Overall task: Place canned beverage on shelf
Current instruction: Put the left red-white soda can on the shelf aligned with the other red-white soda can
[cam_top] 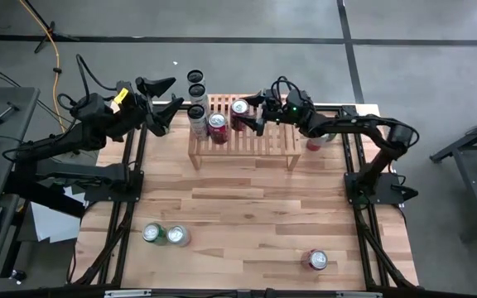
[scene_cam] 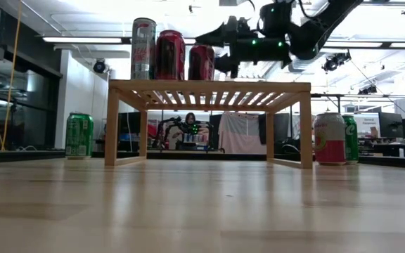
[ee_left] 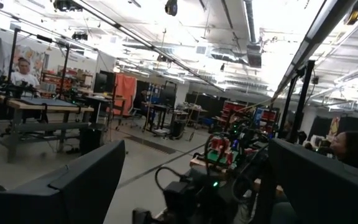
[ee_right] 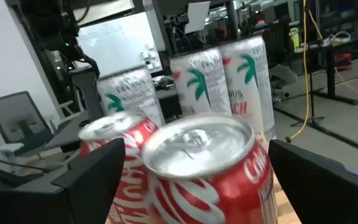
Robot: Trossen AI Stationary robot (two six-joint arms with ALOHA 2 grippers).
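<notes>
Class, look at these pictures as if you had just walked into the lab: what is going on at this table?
A two-armed robot is stocking a low wooden shelf with drink cans. The right gripper sits with open jaws around a red can standing on the shelf's slatted top, beside another red can and three tall slim cans. The left gripper waits, open, off the shelf's left end. More cans stand on the table.

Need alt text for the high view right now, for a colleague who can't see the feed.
Overhead view: the right tool, open, flanks a red can standing on the wooden shelf beside another red can and three tall cans. The left tool hovers open beyond the shelf's left end; more cans stand on the table.
</notes>
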